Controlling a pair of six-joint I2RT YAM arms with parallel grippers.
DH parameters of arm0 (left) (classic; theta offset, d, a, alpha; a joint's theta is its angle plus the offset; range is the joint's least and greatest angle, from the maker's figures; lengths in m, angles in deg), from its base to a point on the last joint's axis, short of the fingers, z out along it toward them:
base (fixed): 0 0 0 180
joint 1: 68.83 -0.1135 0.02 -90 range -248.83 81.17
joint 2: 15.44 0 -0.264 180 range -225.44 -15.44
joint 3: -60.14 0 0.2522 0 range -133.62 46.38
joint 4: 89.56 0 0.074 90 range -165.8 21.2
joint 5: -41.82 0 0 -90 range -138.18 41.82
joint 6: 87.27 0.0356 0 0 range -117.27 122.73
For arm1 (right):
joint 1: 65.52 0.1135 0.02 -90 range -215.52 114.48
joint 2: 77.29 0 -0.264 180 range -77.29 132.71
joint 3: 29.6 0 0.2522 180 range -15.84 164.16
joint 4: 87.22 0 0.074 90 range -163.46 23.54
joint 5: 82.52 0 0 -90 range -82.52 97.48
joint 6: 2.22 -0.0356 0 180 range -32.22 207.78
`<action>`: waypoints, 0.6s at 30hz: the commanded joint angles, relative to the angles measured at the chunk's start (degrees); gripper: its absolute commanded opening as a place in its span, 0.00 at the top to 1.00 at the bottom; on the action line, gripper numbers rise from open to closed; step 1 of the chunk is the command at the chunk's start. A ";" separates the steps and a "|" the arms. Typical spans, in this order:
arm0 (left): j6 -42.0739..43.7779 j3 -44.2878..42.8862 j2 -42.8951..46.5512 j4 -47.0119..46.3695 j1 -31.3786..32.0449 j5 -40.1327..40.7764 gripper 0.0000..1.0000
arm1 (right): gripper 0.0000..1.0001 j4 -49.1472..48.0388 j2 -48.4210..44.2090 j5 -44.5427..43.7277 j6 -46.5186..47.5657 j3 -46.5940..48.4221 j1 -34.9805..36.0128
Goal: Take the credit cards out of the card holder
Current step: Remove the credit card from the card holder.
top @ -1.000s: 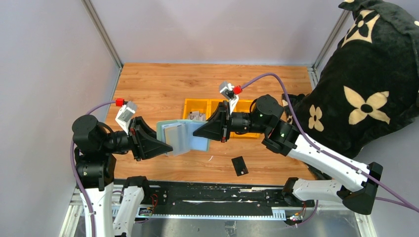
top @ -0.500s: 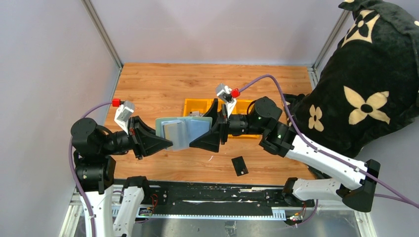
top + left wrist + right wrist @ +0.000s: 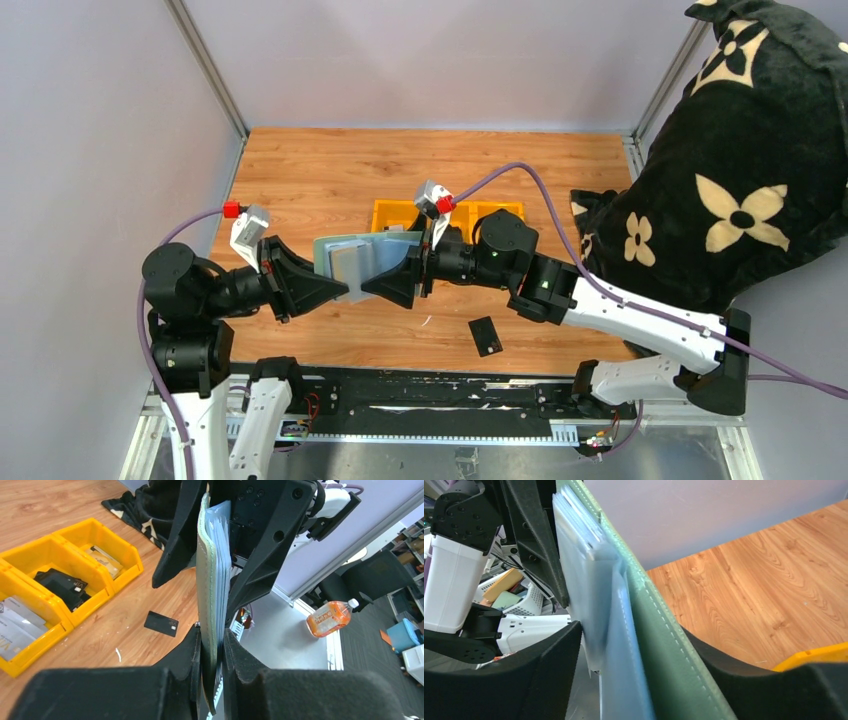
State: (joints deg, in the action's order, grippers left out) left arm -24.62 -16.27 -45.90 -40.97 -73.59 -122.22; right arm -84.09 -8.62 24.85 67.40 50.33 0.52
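Left gripper (image 3: 338,290) is pinched on the wallet (image 3: 368,262), holding it by the frame-left edge in the top view. The left wrist view shows both fingers pressed flat onto it.

The wallet is off the table (image 3: 320,170), unfolded and standing on edge in mid-air at the centre of the top view, just in front of the yellow bins (image 3: 388,211). Its inner pockets face the top camera. A grey card (image 3: 349,267) sits in a pocket on the frame-left half.

Right gripper (image 3: 388,268) is spread, one finger on each face of the wallet's frame-right half, straddling it. In the right wrist view the green stitched outer face runs along one finger (image 3: 744,670) and the clear pockets face the other. Can't tell if either finger actually touches.

Black card (image 3: 485,335) lies flat on the table, lower right of the wallet in the top view, apart from both grippers.

The left wrist view shows three bins at the left of the frame. The middle one holds a bulky black lump (image 3: 62,584), the other two pale cards or papers.

Black floral fabric (image 3: 740,180) fills the right side of the top view.
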 commanded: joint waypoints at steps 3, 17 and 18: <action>-2.31 -1.76 0.57 -0.89 0.01 -4.77 0.99 | 0.47 -0.07 -0.98 -5.75 1.52 1.02 0.93; -1.55 -2.46 0.42 -1.03 0.01 -4.77 1.00 | 0.36 3.01 -7.96 -6.35 1.32 -2.21 -1.92; -1.09 -2.21 0.48 -1.00 0.01 -3.68 1.00 | 0.31 3.07 -9.31 -6.00 1.96 -2.72 -1.97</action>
State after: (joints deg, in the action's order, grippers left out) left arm -25.41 -17.04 -45.98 -41.17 -73.85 -124.76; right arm -82.74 -13.50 22.10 67.31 49.41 0.17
